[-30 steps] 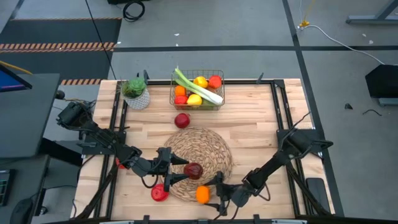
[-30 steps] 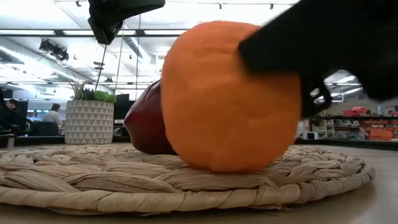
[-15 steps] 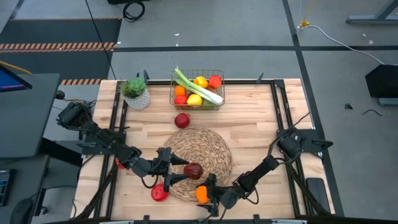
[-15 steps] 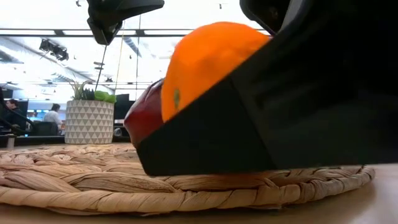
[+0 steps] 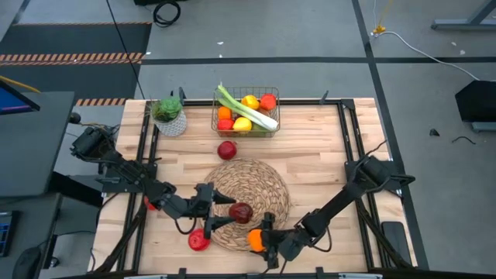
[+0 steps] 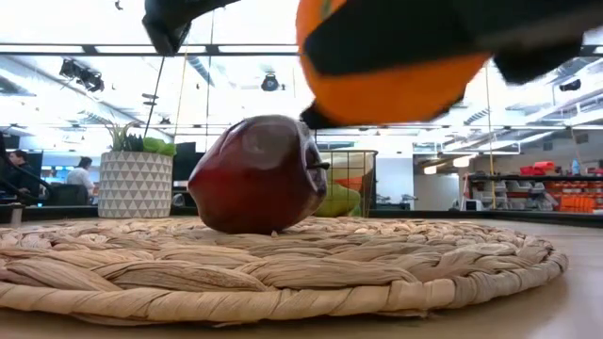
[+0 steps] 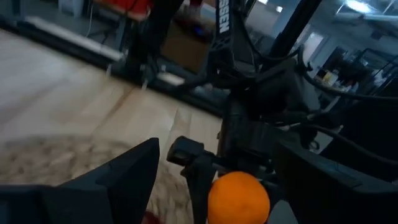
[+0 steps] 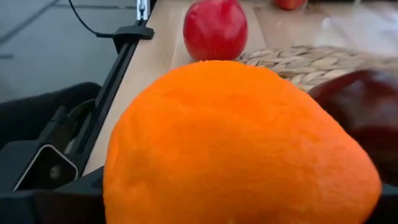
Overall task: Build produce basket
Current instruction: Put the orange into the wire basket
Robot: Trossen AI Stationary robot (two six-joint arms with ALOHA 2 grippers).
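Observation:
My right gripper [image 5: 260,240] is shut on an orange [image 5: 253,241] above the near edge of the round straw mat [image 5: 267,182]. The orange hangs high in the low view [image 6: 386,80] and fills the right wrist view [image 8: 236,143]. A dark red apple [image 5: 240,212] sits on the mat. My left gripper [image 5: 217,211] is open, just left of that apple and above the mat. The wire basket [image 5: 246,111] at the far edge holds a leek [image 5: 248,108], a lemon and oranges. My right gripper pinches the orange by two opposite sides [image 8: 124,174] between its two fingers. The fingers come roughly level from the table's right side. The orange is lifted clear of the mat, above and in front of the dark apple [image 6: 259,174].
A red apple [image 5: 227,149] lies on the table between mat and basket. Another red fruit [image 5: 198,240] lies by the mat's near left edge. A white pot with a plant [image 5: 169,116] stands left of the basket.
My right gripper has gone toward the table's left onto the orange, taken hold of it and raised it. The orange sat on the mat's near edge before and now hangs clear above it. The dark apple has stayed in place.

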